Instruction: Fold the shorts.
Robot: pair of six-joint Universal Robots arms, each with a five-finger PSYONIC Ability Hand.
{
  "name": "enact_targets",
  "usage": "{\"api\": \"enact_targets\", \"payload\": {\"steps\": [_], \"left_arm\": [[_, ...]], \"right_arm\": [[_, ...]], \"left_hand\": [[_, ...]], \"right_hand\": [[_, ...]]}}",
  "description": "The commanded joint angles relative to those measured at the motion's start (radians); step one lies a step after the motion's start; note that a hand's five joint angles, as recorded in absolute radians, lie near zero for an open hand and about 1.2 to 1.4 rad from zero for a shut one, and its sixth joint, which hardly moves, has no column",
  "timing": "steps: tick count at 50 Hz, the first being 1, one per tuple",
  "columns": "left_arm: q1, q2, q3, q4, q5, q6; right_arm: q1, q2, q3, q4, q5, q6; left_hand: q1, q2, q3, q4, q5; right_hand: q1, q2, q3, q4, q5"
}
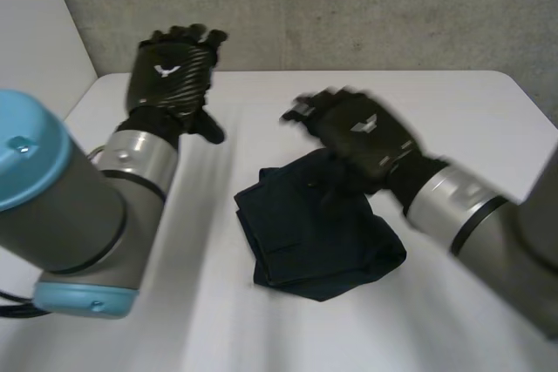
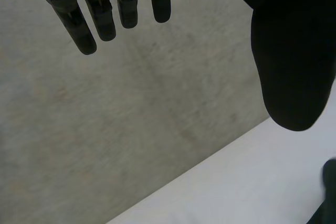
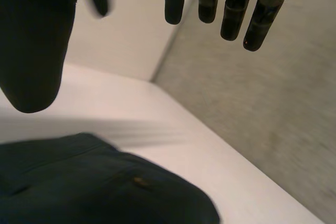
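Dark navy shorts (image 1: 314,228) lie folded into a compact bundle on the white table (image 1: 261,111), near its middle. My right hand (image 1: 353,128) hovers above the far edge of the shorts, fingers straight and spread, holding nothing. In the right wrist view the shorts (image 3: 100,182) lie under the palm, with the straight fingers (image 3: 231,9) apart from the thumb (image 3: 37,45). My left hand (image 1: 170,71) is raised over the table's far left, away from the shorts, open and empty. Its straight fingers (image 2: 100,9) and thumb (image 2: 291,56) hang in front of the wall.
A grey concrete wall (image 1: 349,6) runs behind the table's far edge. A pale wall (image 1: 35,41) stands at the left. Bare table surface (image 1: 471,111) lies around the shorts on all sides.
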Motion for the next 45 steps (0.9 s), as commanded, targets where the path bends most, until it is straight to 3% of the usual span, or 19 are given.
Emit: {"api": "enact_targets", "payload": {"steps": [1, 6, 12, 22, 29, 36, 42, 45], "left_arm": [[-0.137, -0.163, 0.158, -0.131, -0.002, -0.047], [-0.178, -0.293, 0.237, -0.266, -0.025, -0.115], [-0.186, -0.448, 0.31, -0.426, -0.163, -0.202], [-0.186, -0.54, 0.343, -0.522, -0.184, -0.201], [-0.18, -0.461, 0.363, -0.522, -0.18, -0.198], [-0.125, -0.209, 0.364, -0.522, -0.154, -0.193], [0.002, 0.033, 0.373, -0.531, -0.09, -0.155], [0.065, 0.102, 0.378, -0.556, -0.049, -0.12]], "right_arm": [[-0.1, 0.061, -0.088, 0.098, 0.043, 0.071], [-0.098, 0.245, -0.192, 0.168, 0.037, 0.066], [-0.097, 0.5, -0.342, 0.285, 0.02, -0.009], [-0.097, 0.609, -0.387, 0.32, 0.031, -0.234], [-0.098, 0.532, -0.373, 0.305, 0.028, -0.253], [-0.086, 0.328, -0.344, 0.181, 0.061, -0.175], [-0.095, 0.119, -0.376, 0.113, 0.287, 0.083], [-0.097, 0.058, -0.399, 0.141, 0.347, 0.102]], "left_hand": [[0.005, -0.008, -0.018, -0.008, -0.026], [0.017, 0.004, -0.006, 0.003, -0.014], [0.011, -0.002, -0.012, -0.003, -0.02], [0.008, -0.005, -0.015, -0.005, -0.023], [0.002, -0.011, -0.021, -0.011, -0.029], [-0.004, -0.017, -0.027, -0.017, -0.035], [0.011, -0.002, -0.012, -0.003, -0.02], [0.014, 0.001, -0.009, 0.0, -0.017]], "right_hand": [[-0.032, -0.047, -0.041, -0.063, -0.074], [-0.032, -0.047, -0.041, -0.063, -0.074], [-0.032, -0.047, -0.041, -0.063, -0.074], [-0.032, -0.047, -0.041, -0.063, -0.074], [-0.032, -0.047, -0.041, -0.063, -0.074], [-0.032, -0.047, -0.041, -0.063, -0.074], [-0.032, -0.047, -0.041, -0.063, -0.074], [-0.032, -0.047, -0.041, -0.063, -0.074]]}}
